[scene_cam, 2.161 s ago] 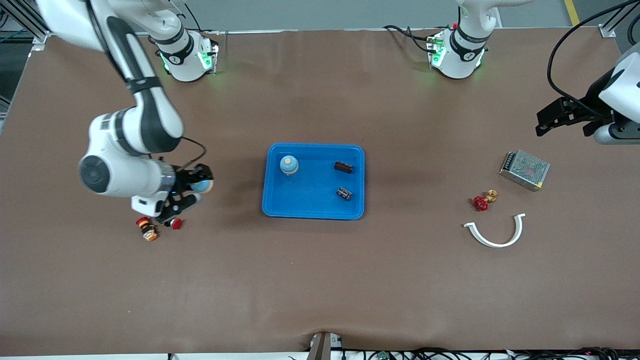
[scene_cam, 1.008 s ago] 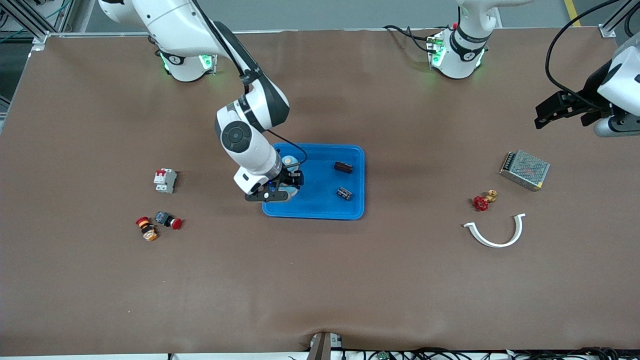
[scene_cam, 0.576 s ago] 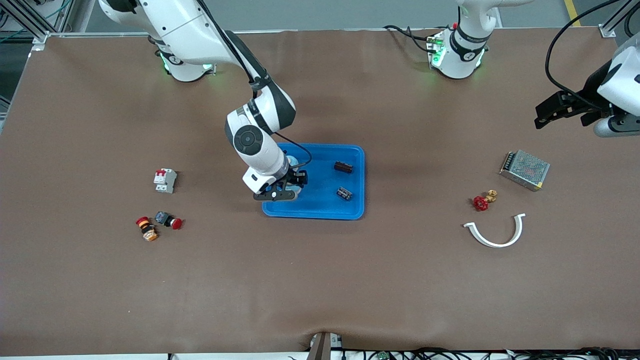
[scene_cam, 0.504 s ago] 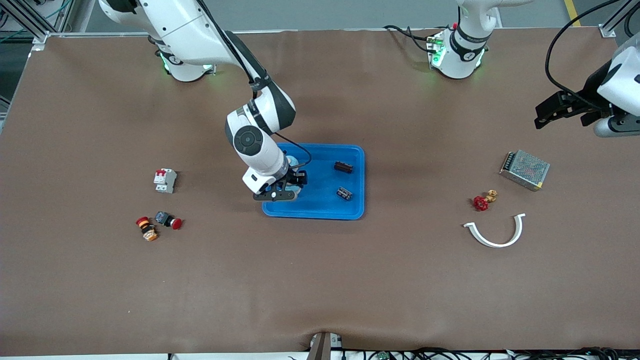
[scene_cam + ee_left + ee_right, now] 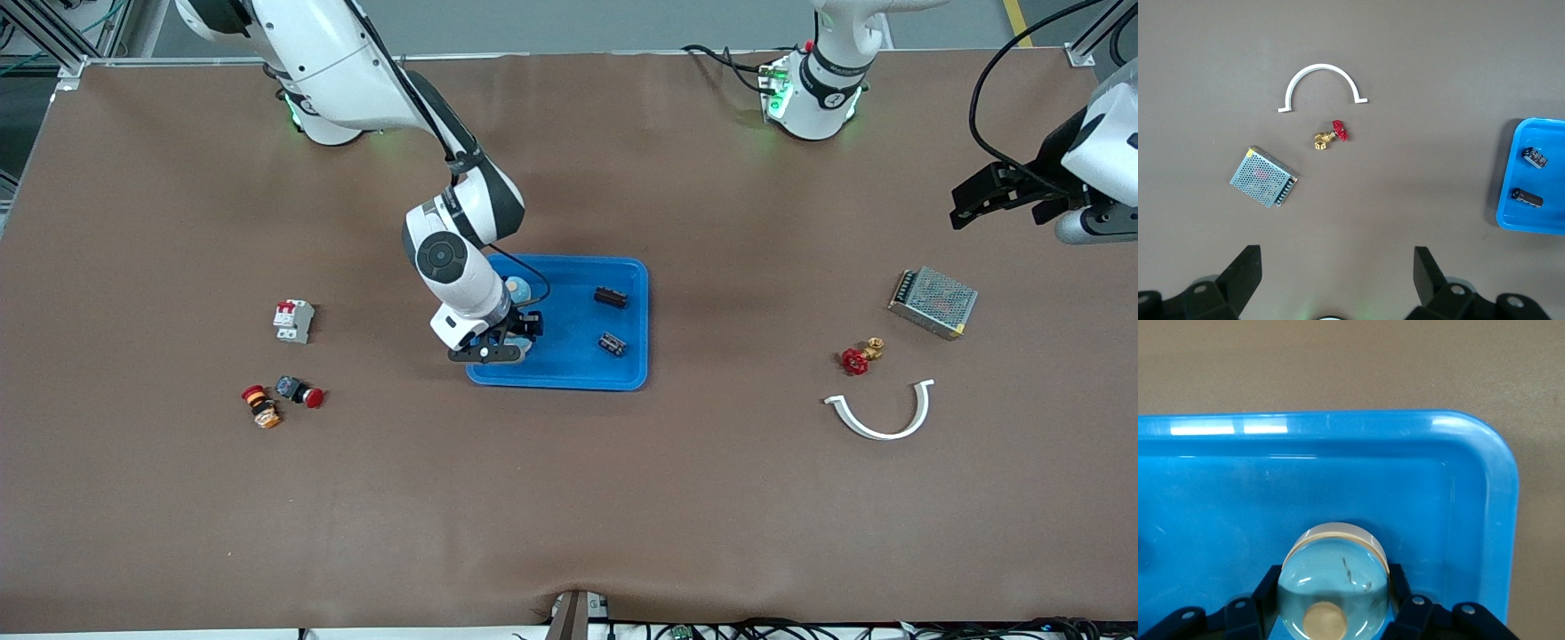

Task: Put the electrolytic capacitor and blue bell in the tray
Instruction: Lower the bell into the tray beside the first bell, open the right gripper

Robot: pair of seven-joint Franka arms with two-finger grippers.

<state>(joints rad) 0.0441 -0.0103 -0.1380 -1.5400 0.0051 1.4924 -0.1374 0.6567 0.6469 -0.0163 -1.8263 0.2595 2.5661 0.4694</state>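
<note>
No writing or brand can be read on anything here. Toward the right arm's end of the bench (image 5: 569,498) lie a white circuit breaker (image 5: 292,320) and two red push-buttons (image 5: 299,391). The right gripper (image 5: 503,343) hangs low over the tray (image 5: 569,378), its jaws clamped on a blue bell (image 5: 1335,585) at the corner nearest the front camera and the right arm's end. A second blue bell (image 5: 516,288) and two electrolytic capacitors (image 5: 611,297) lie in the tray. Toward the left arm's end are a red-handled valve (image 5: 858,357), a white half-ring (image 5: 882,411) and a mesh power supply (image 5: 933,302); the left gripper (image 5: 1337,283) waits above them, jaws wide, holding nothing.
</note>
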